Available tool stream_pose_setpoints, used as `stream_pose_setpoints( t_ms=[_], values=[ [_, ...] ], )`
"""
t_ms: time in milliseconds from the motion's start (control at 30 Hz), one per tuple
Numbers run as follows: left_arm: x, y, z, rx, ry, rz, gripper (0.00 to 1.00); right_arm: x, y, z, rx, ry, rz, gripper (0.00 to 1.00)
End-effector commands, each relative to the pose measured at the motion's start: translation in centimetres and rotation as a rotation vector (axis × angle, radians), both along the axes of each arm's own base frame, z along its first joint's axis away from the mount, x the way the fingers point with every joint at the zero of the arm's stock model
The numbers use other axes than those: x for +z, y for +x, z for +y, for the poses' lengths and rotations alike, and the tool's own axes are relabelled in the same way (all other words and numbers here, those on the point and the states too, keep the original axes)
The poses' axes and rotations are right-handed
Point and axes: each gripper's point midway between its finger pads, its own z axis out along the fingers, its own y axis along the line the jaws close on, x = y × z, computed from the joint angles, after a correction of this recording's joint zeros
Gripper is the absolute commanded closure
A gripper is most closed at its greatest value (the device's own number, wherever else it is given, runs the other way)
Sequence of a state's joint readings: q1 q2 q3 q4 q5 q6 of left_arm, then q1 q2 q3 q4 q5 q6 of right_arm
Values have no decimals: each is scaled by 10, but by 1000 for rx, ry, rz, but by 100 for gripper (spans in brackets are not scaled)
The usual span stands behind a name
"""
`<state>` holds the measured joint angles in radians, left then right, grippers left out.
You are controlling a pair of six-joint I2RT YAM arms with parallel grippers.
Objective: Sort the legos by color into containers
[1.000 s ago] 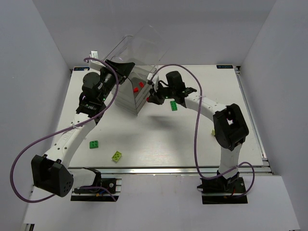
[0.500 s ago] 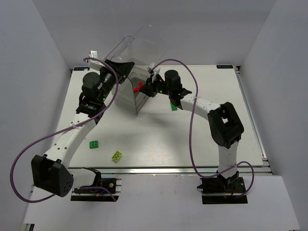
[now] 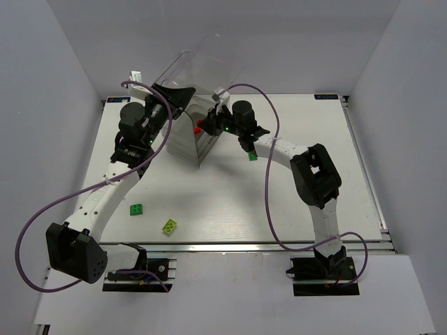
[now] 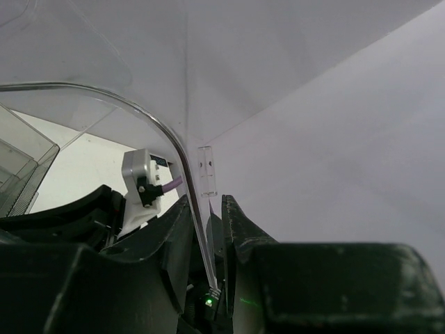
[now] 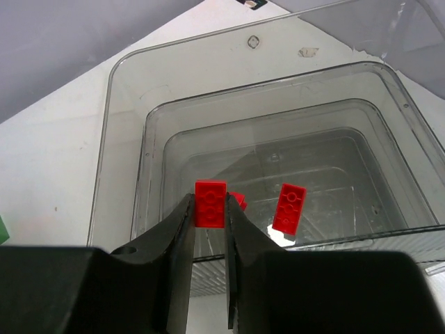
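Note:
The clear plastic box [image 3: 190, 139] of stacked containers stands at the table's back, with its rounded lid [image 3: 206, 63] tipped up. My left gripper [image 3: 174, 98] is shut on the lid's edge [image 4: 198, 229], which runs between its jaws [image 4: 214, 233]. My right gripper [image 5: 208, 209] is shut on a red lego [image 5: 210, 200] and holds it over the open top container [image 5: 125, 139]. In the top view that gripper [image 3: 209, 128] and its brick [image 3: 198, 130] sit at the box's right side. Inside the container lies another red lego [image 5: 289, 207], and a third red one [image 5: 240, 200] peeks out behind my fingers.
A dark green lego [image 3: 137, 209] and a yellow-green one [image 3: 169, 226] lie at the front left of the white table [image 3: 230, 202]. Another green lego [image 3: 252, 155] lies just under my right forearm. White walls enclose the table on three sides.
My right arm has swung left with the red lego, from beside the box to over its open top container. The left arm has kept still, holding the lid up.

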<state>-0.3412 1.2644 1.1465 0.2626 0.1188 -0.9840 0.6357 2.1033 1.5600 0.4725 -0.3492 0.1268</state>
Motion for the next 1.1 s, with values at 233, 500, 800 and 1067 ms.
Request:
stream_pose_setpoints(
  t_ms=[233, 500, 800, 1067],
  values=[
    [46, -12, 3, -8, -30, -117, 67, 18, 0, 7, 17, 44, 1, 53],
    [47, -12, 2, -12, -31, -119, 67, 40, -27, -2, 113, 119, 58, 42],
    [49, -15, 3, -14, -36, -129, 67, 47, -89, -13, 423, 209, 138, 76],
    [46, -15, 2, -21, -39, -129, 67, 31, -129, -38, 531, 158, 138, 92]
  ],
)
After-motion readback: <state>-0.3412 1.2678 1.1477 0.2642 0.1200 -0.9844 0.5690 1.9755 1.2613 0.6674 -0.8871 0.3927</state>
